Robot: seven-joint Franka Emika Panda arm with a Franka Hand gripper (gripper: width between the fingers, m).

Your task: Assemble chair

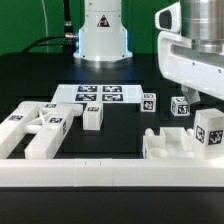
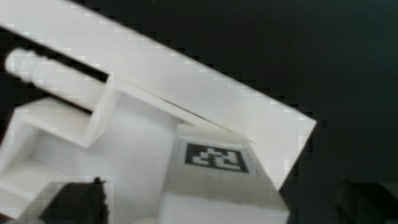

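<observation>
Right, on my wrist feed the gripper has its jaws spread wide. One dark fingertip sits near either edge of the picture, and they clamp nothing that I can make out. Between and beyond them a large white chair part fills the frame, showing a marker tag, a slanted flat board and a round peg at one end. I cannot tell whether the fingers touch it. In the exterior view that chair part lies on the black table toward the exterior view's right, just behind the long white rail, with the arm's white wrist body hanging above it. Other loose chair pieces lie at the exterior view's left, and two small blocks sit nearer the marker board.
</observation>
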